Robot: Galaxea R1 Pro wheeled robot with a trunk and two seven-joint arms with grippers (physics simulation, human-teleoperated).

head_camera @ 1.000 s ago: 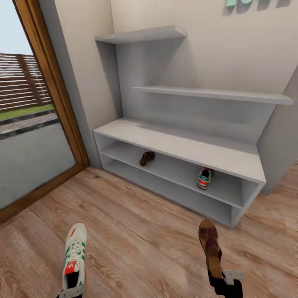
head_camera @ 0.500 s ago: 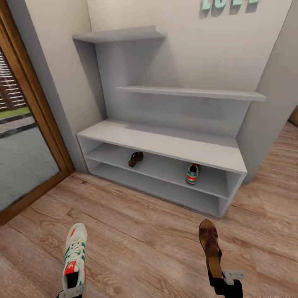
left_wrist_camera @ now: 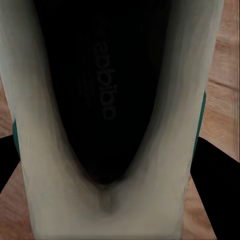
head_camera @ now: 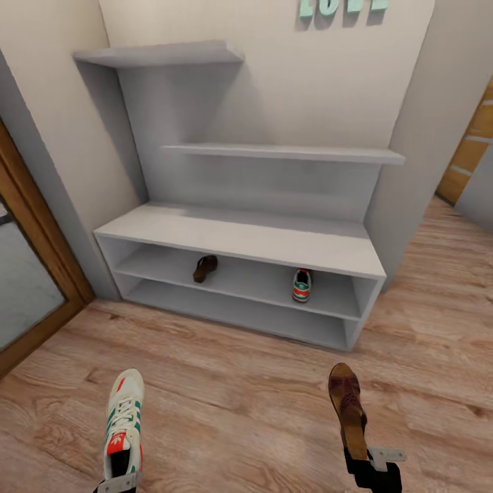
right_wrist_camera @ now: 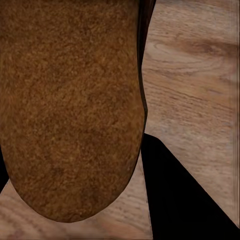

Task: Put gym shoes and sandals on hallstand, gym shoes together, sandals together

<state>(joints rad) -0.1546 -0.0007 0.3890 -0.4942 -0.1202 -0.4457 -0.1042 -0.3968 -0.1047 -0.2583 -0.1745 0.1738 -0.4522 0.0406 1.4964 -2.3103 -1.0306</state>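
Left gripper (head_camera: 118, 483) grips a gym shoe (head_camera: 124, 422); right gripper (head_camera: 373, 469) clamps a sandal (head_camera: 347, 409). Carrying step: next, approach the far hallstand (head_camera: 239, 236), setting each beside its shelved mate.

Cream wall (head_camera: 329, 89), teal lettering (head_camera: 342, 7), wooden doorframe (head_camera: 41, 239)

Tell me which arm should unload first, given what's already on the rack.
Probably either: left gripper holds a gym shoe, right gripper a sandal. Their mates, sandal and gym shoe, sit crosswise.
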